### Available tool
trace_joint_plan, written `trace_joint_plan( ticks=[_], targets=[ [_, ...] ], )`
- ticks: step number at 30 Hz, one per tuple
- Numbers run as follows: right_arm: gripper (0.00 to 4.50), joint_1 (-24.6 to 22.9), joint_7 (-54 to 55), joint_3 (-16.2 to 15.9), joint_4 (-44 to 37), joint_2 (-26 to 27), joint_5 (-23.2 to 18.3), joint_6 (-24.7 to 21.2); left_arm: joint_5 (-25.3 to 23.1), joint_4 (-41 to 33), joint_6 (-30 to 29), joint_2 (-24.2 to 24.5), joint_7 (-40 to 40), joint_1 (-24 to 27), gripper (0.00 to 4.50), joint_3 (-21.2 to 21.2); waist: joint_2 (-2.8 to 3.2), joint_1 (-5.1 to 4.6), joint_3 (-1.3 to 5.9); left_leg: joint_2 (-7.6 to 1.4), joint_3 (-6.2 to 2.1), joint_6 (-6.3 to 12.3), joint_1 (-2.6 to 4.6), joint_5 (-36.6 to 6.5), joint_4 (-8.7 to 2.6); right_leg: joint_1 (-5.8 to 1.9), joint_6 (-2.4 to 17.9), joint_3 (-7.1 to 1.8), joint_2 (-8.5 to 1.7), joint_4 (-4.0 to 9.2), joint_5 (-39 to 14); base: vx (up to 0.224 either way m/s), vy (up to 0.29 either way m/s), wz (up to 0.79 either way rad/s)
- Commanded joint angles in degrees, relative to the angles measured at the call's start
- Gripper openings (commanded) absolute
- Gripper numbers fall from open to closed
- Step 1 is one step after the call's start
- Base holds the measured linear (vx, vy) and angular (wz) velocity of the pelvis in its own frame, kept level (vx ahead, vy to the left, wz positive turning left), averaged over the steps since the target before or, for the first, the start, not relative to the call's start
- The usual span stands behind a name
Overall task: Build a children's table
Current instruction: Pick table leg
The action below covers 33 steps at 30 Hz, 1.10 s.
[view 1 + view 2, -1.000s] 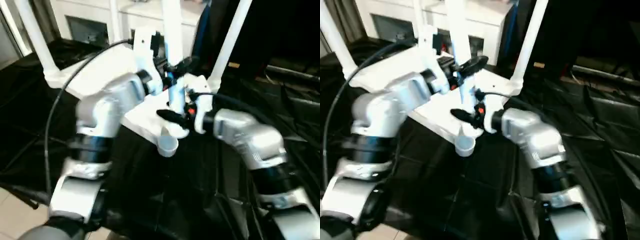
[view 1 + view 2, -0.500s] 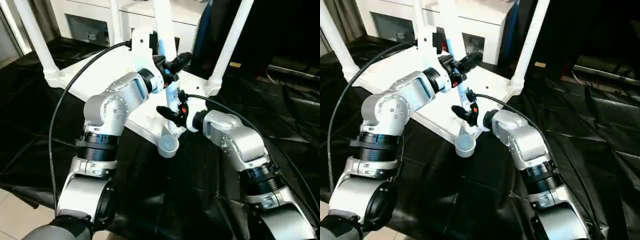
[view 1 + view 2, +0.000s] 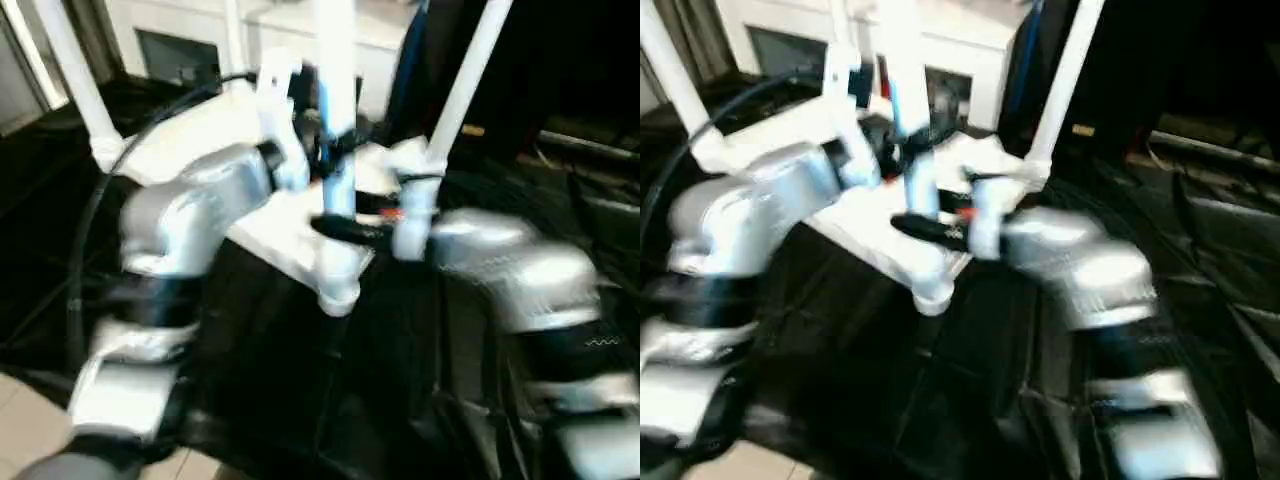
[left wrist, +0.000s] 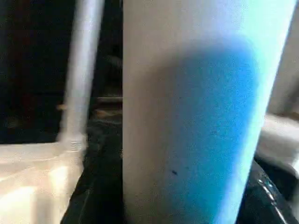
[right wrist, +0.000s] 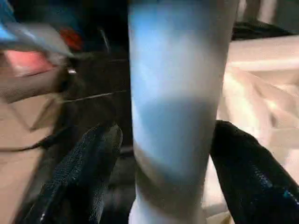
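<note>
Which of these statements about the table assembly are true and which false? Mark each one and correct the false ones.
1. The tabletop lies upside down on black sheeting. True.
2. No leg stands on the tabletop yet. False: a far left leg and a far right leg stand upright at its corners.
3. Both grippers are at the near leg. True: the left gripper higher, the right gripper lower.
4. The near leg lies flat on the sheeting. False: it stands upright at the near corner socket.
5. The right gripper's fingers are closed tightly on the leg. False: gaps show on both sides.
</note>
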<state>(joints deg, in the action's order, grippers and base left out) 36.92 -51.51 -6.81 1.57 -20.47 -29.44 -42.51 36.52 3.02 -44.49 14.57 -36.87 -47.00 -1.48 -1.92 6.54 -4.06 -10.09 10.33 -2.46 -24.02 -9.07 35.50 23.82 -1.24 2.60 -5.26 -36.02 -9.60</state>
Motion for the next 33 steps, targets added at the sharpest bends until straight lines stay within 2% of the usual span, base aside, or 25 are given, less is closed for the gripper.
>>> trace_joint_plan(
  ticks=[1, 3, 4, 5, 7, 10, 12, 18, 24, 25, 27, 33],
  targets=[
    [3.20, -1.05, -4.60, -1.42, -2.40, -2.62, -1.28, -1.36, 3.17, -3.50, -1.47, 0.02, -4.57, -0.68, 1.82, -0.40, 0.49, 0.06, 4.71, -2.52, -0.86, -3.08, 2.27, -14.28, -4.85, -2.61, 11.14, -1.80, -2.79, 3.93, -12.13, 0.000, 0.000, 0.00],
    [3.20, -2.09, -6.48, -2.83, -3.73, -4.24, -1.28, -1.67, 4.72, -3.53, -2.03, -0.61, -4.80, -1.30, 1.82, 1.06, 0.56, 0.04, 4.61, -2.56, -0.85, -3.46, 2.34, -15.23, -4.87, -2.56, 11.66, -1.85, -2.85, 3.98, -13.13, 0.000, 0.000, 0.00],
    [3.20, -2.41, -6.94, -3.27, -4.14, -4.66, -1.18, -1.64, 5.11, -3.47, -2.10, -0.80, -4.81, -1.51, 1.82, 1.50, 0.35, -0.03, 4.55, -2.43, -0.87, -3.50, 2.22, -16.01, -4.84, -2.66, 11.42, -1.82, -2.84, 4.18, -14.67, 0.000, 0.000, 0.00],
    [3.03, -2.54, -6.76, -3.39, -4.25, -4.66, -1.18, -1.97, 5.37, -3.20, -2.12, -1.03, -4.69, -1.80, 1.82, 1.98, 0.55, 0.01, 4.56, -2.43, -0.92, -3.57, 2.29, -16.49, -4.83, -2.59, 11.17, -1.84, -2.89, 4.25, -15.59, 0.000, 0.000, 0.00],
    [2.86, -2.58, -5.99, -3.36, -4.09, -4.34, -1.04, -2.34, 5.18, -2.65, -1.87, -1.26, -4.26, -2.12, 1.82, 2.28, 0.40, -0.13, 4.44, -2.48, -1.08, -4.07, 2.36, -18.09, -4.91, -2.32, 9.93, -1.80, -2.96, 4.68, -19.74, 0.000, 0.000, 0.00],
    [2.71, -2.53, -4.75, -3.39, -3.55, -3.85, -0.44, -2.27, 3.82, -1.18, -0.96, -1.27, -3.45, -2.38, 1.81, 1.76, 0.40, -0.23, 4.37, -2.47, -1.27, -4.75, 2.55, -19.94, -4.97, -2.04, 8.64, -1.77, -2.96, 5.04, -22.88, 0.000, 0.000, 0.00],
    [2.44, -2.25, -3.53, -3.06, -2.86, -3.16, -0.02, -2.12, 3.97, -1.36, -1.08, -1.25, -3.69, -2.28, 1.81, 1.60, 0.44, -0.20, 4.37, -2.48, -1.35, -4.90, 2.50, -20.14, -5.03, -2.02, 8.34, -1.73, -3.02, 5.10, -23.32, 0.000, 0.000, 0.00],
    [2.01, -1.51, -3.71, -3.26, -1.88, -2.96, 0.60, -1.61, 4.78, -2.41, -2.29, -1.02, -4.57, -1.99, 1.81, 1.50, 0.47, -0.17, 4.41, -2.52, -1.38, -5.04, 2.61, -20.62, -5.05, -1.79, 8.08, -1.75, -2.93, 5.11, -23.02, 0.000, 0.000, 0.00],
    [2.01, -0.72, -3.29, -3.10, -1.03, -2.46, 1.18, -0.61, 4.32, -1.49, -3.10, -0.83, -4.53, -2.16, 1.81, 1.15, 0.44, -0.14, 4.55, -2.47, -1.28, -4.77, 2.43, -19.12, -5.04, -2.02, 8.96, -1.76, -2.91, 4.76, -20.16, 0.000, 0.000, 0.00],
    [2.33, -0.67, -3.33, -2.91, -0.97, -2.31, 0.95, -0.75, 4.25, -1.32, -3.30, -0.81, -4.42, -2.20, 1.81, 1.12, 0.34, -0.13, 4.61, -2.48, -1.25, -4.54, 2.38, -18.33, -5.01, -2.13, 9.26, -1.79, -2.90, 4.62, -19.15, 0.000, 0.000, 0.00],
    [2.65, -0.44, -4.08, -2.35, -1.35, -2.29, -0.17, -1.72, 4.03, -0.61, -4.10, -0.59, -4.32, -2.56, 1.81, 0.81, 0.44, -0.14, 4.67, -2.43, -1.16, -4.28, 2.37, -17.29, -4.96, -2.20, 9.90, -1.77, -2.73, 4.41, -17.18, 0.000, 0.000, 0.00],
    [3.11, 0.05, -6.54, -2.72, -1.51, -3.54, -0.07, -0.62, 3.51, 0.25, -4.40, -0.17, -5.13, -3.15, 1.81, -0.04, 0.62, -0.04, 4.79, -2.45, -1.05, -3.74, 2.33, -15.49, -4.84, -2.44, 10.59, -1.80, -2.74, 4.20, -14.46, 0.000, 0.000, 0.00]
  ],
)
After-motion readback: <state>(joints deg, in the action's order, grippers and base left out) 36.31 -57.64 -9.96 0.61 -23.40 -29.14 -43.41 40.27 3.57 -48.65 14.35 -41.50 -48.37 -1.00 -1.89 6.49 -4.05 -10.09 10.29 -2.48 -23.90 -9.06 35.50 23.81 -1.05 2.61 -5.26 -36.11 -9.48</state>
